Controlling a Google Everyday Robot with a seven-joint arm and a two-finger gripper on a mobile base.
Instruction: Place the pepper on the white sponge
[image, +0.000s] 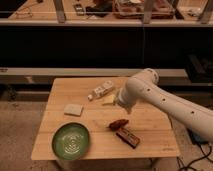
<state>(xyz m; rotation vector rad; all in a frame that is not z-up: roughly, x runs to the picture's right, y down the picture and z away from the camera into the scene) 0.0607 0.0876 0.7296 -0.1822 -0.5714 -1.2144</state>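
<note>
Pale matt wood for the bench (150, 125). Glossy on the green plate (56, 141). Smooth white plastic on the arm (165, 100), jaws over the bench's rear.

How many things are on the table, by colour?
White: 2, the white sponge and the bottle
Green: 1, the plate
Dark red: 1, the pepper
Brown: 1, the block
Pale yellow: 1, another block
Total: 6
The claw, not counted, hangs beside the bottle, above the table.
</note>
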